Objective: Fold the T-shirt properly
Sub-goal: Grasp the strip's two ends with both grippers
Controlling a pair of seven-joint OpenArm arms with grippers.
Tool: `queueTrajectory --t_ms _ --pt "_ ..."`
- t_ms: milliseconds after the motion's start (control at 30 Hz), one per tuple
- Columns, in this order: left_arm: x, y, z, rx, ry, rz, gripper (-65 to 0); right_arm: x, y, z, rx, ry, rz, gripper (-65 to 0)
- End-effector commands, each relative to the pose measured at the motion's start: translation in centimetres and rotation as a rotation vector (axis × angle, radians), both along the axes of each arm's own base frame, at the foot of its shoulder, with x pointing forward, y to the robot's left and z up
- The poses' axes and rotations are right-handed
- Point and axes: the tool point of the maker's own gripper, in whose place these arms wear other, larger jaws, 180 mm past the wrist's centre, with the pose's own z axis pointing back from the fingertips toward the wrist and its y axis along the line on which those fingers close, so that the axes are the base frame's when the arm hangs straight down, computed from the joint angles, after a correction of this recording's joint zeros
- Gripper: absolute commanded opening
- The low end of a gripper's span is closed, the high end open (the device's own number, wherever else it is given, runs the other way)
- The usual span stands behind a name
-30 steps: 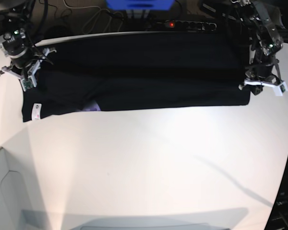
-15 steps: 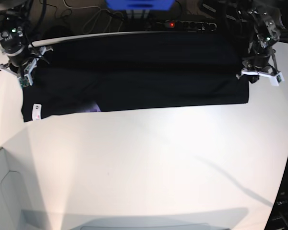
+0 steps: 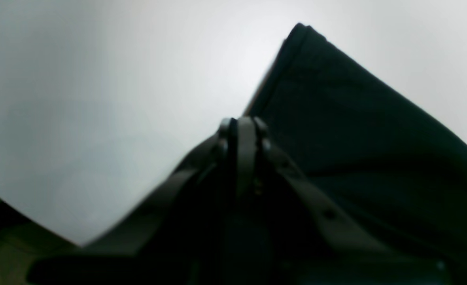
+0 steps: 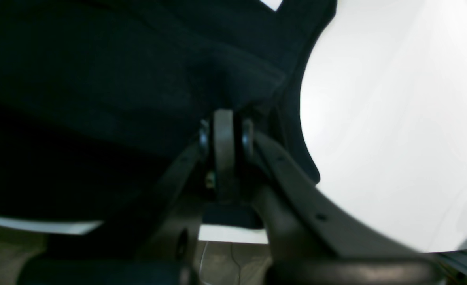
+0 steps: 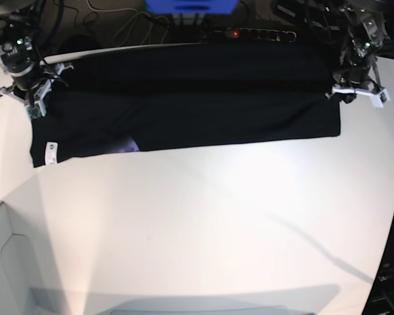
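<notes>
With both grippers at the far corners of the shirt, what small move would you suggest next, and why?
Probably draw both corners toward the near hem. The left gripper and right gripper each look shut on the T-shirt, which lies as a wide band across the table, so another lengthwise fold seems due.

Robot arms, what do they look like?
Both are dark metal. The right gripper and left gripper have slim dark fingers joined by bolted struts, with white tip pieces. A green light glows on each wrist.

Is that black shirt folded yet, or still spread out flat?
Partly folded: the T-shirt lies as one long band across the table, its white label showing at one end.
</notes>
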Motion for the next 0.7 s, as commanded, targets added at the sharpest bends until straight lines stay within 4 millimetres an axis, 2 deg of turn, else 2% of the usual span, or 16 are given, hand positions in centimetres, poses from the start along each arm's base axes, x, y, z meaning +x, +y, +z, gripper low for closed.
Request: queueTrajectory --t_ms 0,167,267,333,433,567,667 --pt "0.5 0.6 1.0 0.034 -0.028 -0.006 -64.9 0.1 -0.1 0.5 -0.013 -0.01 0.021 -62.6" --pt "0.2 0.4 0.8 0.029 -0.015 -0.01 -64.8 -0.4 -0.4 0.5 -0.022 0.001 0.017 -43.6" --pt "0.1 0.5 0.7 0.027 -0.011 -0.009 -63.9 -0.4 -1.6 1.1 -0.039 -0.016 -0.017 -36.4" --pt "0.1 0.5 0.8 0.029 -0.012 -0.007 -60.6 -0.6 -2.7 1.6 -0.048 -0.034 -0.056 -35.5" --pt "-0.3 0.5 0.6 0.029 -0.002 -0.008 -52.2 0.1 -2.5 2.0 -0.045 -0.055 -0.052 -35.3" --pt "-0.3 0.5 0.6 0.029 -0.001 -0.008 -36.5 0.0 -1.1 1.3 -0.012 -0.042 -0.015 -35.3" --pt "-0.4 0.5 0.5 0.029 0.002 -0.007 -26.8 1.0 -0.3 1.1 0.031 -0.068 -0.041 -35.2"
